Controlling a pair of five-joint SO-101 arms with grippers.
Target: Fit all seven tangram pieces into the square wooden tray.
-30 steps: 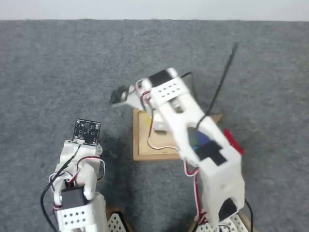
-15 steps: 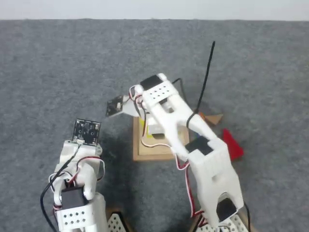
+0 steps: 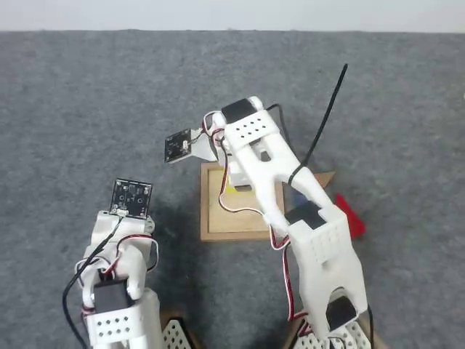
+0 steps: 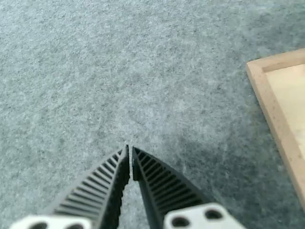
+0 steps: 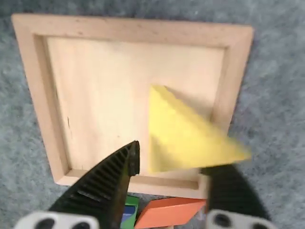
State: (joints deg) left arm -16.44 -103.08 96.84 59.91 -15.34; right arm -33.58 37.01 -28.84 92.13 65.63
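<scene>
The square wooden tray (image 3: 207,218) lies mid-table, partly under the right arm. Seen from the right wrist, a yellow triangle (image 5: 186,138) hangs tilted over the tray (image 5: 38,95), with one corner past the tray's rim. My right gripper (image 5: 174,162) is open around it, and a thin gap shows between one finger (image 5: 125,164) and the triangle's edge. From above, a bit of yellow (image 3: 234,187) shows under that arm. My left gripper (image 4: 129,150) is shut and empty over bare carpet, left of the tray's edge (image 4: 281,109).
A red piece (image 3: 350,214) and a brown piece (image 3: 323,177) lie on the carpet right of the tray. An orange piece (image 5: 171,212) and a green-and-blue piece (image 5: 128,210) sit just outside the tray's rim. Grey carpet covers the table.
The right arm shifted only a little over the tray. The left arm has stayed still.
</scene>
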